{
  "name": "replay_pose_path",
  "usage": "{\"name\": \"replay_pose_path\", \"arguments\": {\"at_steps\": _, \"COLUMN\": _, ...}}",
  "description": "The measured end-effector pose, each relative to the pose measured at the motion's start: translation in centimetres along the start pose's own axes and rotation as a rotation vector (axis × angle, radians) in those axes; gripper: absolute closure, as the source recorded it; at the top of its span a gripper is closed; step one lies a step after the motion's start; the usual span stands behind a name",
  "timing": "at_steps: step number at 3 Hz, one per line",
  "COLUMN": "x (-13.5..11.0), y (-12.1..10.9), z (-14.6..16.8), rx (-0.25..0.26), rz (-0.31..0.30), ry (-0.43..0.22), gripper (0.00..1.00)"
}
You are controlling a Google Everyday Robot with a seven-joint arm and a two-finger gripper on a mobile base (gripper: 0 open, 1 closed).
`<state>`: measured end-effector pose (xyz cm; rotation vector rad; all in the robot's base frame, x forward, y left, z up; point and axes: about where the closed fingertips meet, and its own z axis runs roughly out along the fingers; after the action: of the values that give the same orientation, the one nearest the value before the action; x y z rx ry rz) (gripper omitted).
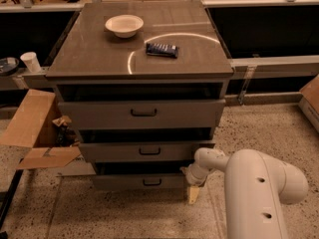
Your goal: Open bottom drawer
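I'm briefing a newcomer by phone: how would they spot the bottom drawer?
Find the grey cabinet with a white bowl on top. The bottom drawer is its lowest front, just above the floor, with the gripper beside its right end. Of the three drawer fronts, this one is the shallowest and narrowest.

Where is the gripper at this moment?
In the camera view the gripper hangs low, right of centre, at the right end of the bottom drawer, close to the speckled floor.

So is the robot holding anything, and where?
Nothing, as far as shows. The gripper is low by the right end of the bottom drawer, not on its handle.
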<state>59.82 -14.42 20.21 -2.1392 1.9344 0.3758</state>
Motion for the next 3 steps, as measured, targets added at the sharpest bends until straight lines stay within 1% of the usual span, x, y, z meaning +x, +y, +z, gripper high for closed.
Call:
{"name": "replay_pose_path", "arguments": {"at_steps": 2, "x": 0.9, "y": -1.1, "z": 3.3, "rx": 0.001, "rz": 0.012, "ry": 0.04, "gripper": 0.0}}
{"name": "replay_pose_path", "arguments": {"at_steps": 3, "x": 0.9, "y": -1.1, "z": 4.4, "rx": -0.011, "rz": 0.005, "ry": 0.045, "gripper": 0.19}}
